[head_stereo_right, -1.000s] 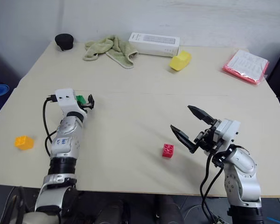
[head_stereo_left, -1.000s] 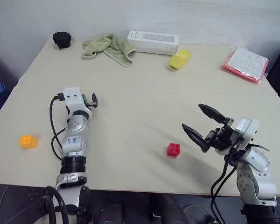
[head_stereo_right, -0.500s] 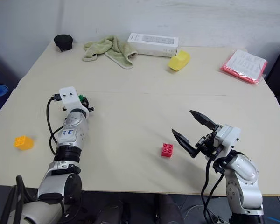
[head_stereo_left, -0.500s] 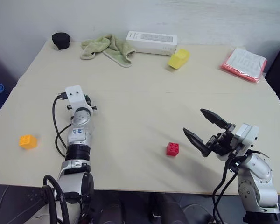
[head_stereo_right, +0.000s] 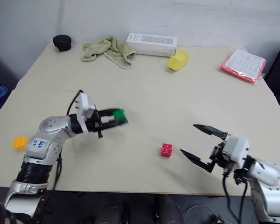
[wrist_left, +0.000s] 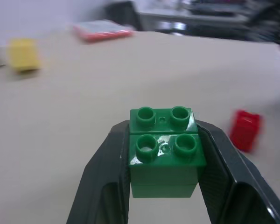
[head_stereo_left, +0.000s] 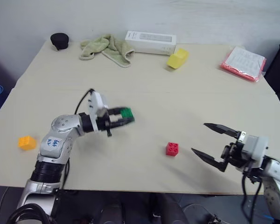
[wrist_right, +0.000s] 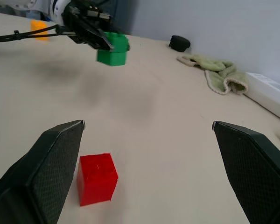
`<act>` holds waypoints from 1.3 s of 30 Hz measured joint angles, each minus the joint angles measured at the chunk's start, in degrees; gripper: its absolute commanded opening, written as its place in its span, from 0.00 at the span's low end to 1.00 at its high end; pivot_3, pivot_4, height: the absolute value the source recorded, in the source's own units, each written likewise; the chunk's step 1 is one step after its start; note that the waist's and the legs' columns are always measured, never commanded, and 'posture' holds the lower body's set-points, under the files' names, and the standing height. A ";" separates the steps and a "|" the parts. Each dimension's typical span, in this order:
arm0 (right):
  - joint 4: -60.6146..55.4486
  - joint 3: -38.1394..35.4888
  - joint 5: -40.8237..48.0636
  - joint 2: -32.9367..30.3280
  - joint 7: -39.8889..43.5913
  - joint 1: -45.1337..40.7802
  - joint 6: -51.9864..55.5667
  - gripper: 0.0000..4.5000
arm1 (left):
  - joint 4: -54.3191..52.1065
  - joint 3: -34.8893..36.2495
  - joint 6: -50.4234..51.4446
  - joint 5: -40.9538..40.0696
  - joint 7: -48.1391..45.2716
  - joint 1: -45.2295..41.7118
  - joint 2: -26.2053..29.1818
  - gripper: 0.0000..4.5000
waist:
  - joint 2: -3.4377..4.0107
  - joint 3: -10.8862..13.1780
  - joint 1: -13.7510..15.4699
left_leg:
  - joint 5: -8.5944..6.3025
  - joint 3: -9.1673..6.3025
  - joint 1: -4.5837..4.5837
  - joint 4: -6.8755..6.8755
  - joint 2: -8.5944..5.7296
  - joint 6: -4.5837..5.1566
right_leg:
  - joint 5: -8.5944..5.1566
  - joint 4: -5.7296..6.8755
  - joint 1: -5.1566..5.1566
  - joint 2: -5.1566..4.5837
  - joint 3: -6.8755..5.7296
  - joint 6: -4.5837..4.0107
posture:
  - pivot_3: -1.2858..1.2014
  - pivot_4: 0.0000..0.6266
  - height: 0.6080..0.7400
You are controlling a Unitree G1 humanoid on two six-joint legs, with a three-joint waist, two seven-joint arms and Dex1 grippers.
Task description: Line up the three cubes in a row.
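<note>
The left claw (head_stereo_left: 126,116) is clamped on the small green studded plastic brick (head_stereo_left: 127,113), carrying it clear of the pale beige bench (head_stereo_left: 144,79) with its arm reaching toward the bench's middle; the left wrist view shows the brick (wrist_left: 164,150) studs-up between the two black fingers (wrist_left: 106,176). The right claw (head_stereo_left: 210,143) hangs over the near right part of the bench with its fingers spread wide and nothing between them. Near it, toward the middle, the small red studded plastic brick (head_stereo_left: 172,149) sits on the bench, apart from the fingers. The small orange-yellow studded plastic brick (head_stereo_left: 27,142) lies well apart from both, by the near left edge. Along the far side of the bench are a black round object (head_stereo_left: 59,40), a crumpled pale green cloth (head_stereo_left: 105,47), a long white box (head_stereo_left: 150,42) and a larger smooth pale yellow block (head_stereo_left: 177,58) just beside the box's end. A flat red-edged packet (head_stereo_left: 244,63) lies at the far right.
</note>
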 measured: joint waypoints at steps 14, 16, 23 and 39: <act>-0.49 -0.86 0.37 0.84 -0.02 5.09 1.39 1.00 | 26.62 -14.50 -23.57 16.74 -13.95 -11.80 -9.47 0.34 | -0.01 0.00 -0.05 | -0.14 -0.03 -0.29 0.23 -0.03 0.28 | 0.01 0.01 -0.13 -0.07 0.01 0.12 | 0.52 0.24 1.00; -1.20 -0.86 0.28 0.85 -0.45 5.32 1.59 1.00 | 26.55 -14.27 -22.48 16.61 -14.04 -11.58 -9.53 0.34 | -0.01 0.00 0.01 | -0.13 -0.09 -0.29 0.26 -0.03 0.30 | 0.02 0.03 -0.10 -0.07 0.00 0.12 | 0.52 0.24 1.00; -1.43 -0.91 -0.43 1.05 -1.17 5.85 1.55 1.00 | 21.73 -12.96 -18.08 16.49 -13.40 -8.25 -8.95 0.34 | -0.01 0.00 0.02 | -0.13 -0.10 -0.24 0.21 -0.02 0.29 | 0.01 0.03 -0.07 -0.07 0.02 0.12 | 0.52 0.24 1.00; 1.04 -0.86 -0.90 1.36 -1.12 2.98 0.47 1.00 | 17.49 -12.10 -13.37 17.72 -7.20 -2.78 -8.12 0.77 | -0.01 0.00 0.08 | -0.17 -0.13 0.00 0.19 -0.01 0.33 | 0.01 0.00 0.16 -0.09 0.01 0.12 | 0.52 0.24 1.00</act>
